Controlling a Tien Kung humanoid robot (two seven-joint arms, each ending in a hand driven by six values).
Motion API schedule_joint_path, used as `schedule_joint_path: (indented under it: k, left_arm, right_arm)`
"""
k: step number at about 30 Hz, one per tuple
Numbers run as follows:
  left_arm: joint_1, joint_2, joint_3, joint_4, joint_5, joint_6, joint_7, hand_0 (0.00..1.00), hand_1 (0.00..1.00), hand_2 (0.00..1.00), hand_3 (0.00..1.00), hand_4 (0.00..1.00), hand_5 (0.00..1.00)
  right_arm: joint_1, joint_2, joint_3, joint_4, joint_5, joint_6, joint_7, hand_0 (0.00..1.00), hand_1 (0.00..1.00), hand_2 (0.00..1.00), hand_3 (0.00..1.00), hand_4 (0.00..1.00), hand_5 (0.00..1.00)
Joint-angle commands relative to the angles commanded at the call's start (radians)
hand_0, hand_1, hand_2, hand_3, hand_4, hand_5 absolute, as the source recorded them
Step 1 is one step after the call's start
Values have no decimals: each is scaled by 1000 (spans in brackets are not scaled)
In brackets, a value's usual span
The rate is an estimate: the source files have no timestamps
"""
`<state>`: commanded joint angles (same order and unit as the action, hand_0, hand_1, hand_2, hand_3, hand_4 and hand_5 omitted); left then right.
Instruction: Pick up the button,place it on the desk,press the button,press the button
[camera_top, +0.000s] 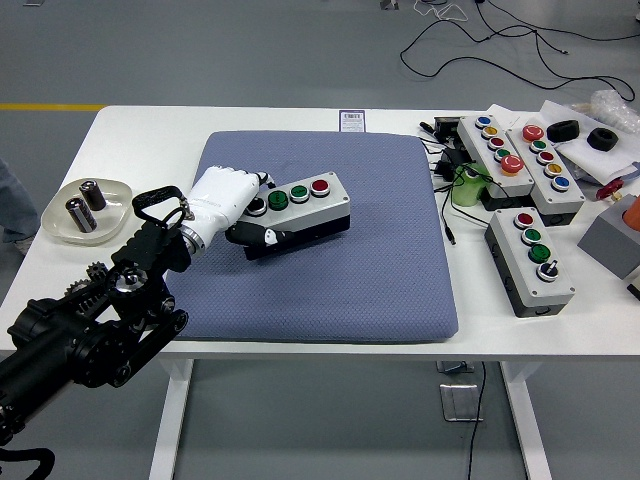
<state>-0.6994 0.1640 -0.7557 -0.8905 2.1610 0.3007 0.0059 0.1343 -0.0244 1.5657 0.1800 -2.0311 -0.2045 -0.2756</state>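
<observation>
So the left hand (228, 200), white with a black thumb, is wrapped around the left end of the button box (298, 213), fingers over the top and thumb against its dark front side. The box is grey with a black, two green and a red button in a row, sitting over the middle of the blue-grey pad (330, 235); can't tell if it's resting on the pad or lifted just off it. The black arm comes in from the lower left corner. Left of the pad there's a white dish (88, 212) with two cylinders in it. Off to the right, three more button boxes (520, 160) sit on the white table (150, 130).
</observation>
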Motion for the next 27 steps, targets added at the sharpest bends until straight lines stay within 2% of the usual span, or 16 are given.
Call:
schedule_joint_path:
  k: [2,5,9,10,15,16,19,21,22,24,27]
  left_arm:
    - [-4,8,11,8,-52,9,-78,2,100,119,333,774,141]
    - [-16,15,38,22,-80,20,-172,2,100,120,340,765,128]
    - [-29,18,64,33,-88,26,-222,2,100,120,340,765,128]
    - [-32,18,69,35,-85,27,-229,2,105,124,346,750,92]
    - [-45,17,88,42,-37,27,-228,2,105,124,346,750,92]
    - [-48,17,92,43,-20,26,-227,2,97,136,380,681,181]
    - [-51,17,97,42,29,9,-217,2,97,136,380,681,181]
    - [-51,17,94,37,69,-29,-200,2,97,136,380,681,181]
    - [-50,16,91,35,83,-51,-192,99,325,371,587,801,308]
    - [-46,15,81,30,100,-103,-179,99,325,371,587,801,308]
    - [-42,16,74,24,105,-155,-162,99,325,371,587,801,308]
  right_arm:
    - [0,0,1,0,0,0,0,671,645,686,630,307,174]
    - [0,0,1,0,-1,0,0,671,645,686,630,307,174]
    - [0,0,2,0,-4,0,0,671,645,686,630,307,174]
    - [0,0,2,0,-5,1,0,671,645,686,630,307,174]
    - [0,-1,0,0,-4,1,0,671,645,686,630,307,174]
    - [0,-1,-1,0,-3,1,0,671,645,686,630,307,174]
    - [0,-1,-2,0,-1,1,0,671,645,686,630,307,174]
    - [0,-1,-3,0,-1,1,-1,671,645,686,630,307,174]
    - [1,-1,-3,0,-1,1,-1,671,645,686,630,307,174]
    - [0,0,-3,0,-1,1,-1,671,645,686,630,307,174]
    - [1,0,-5,0,1,1,-1,671,645,686,630,307,174]
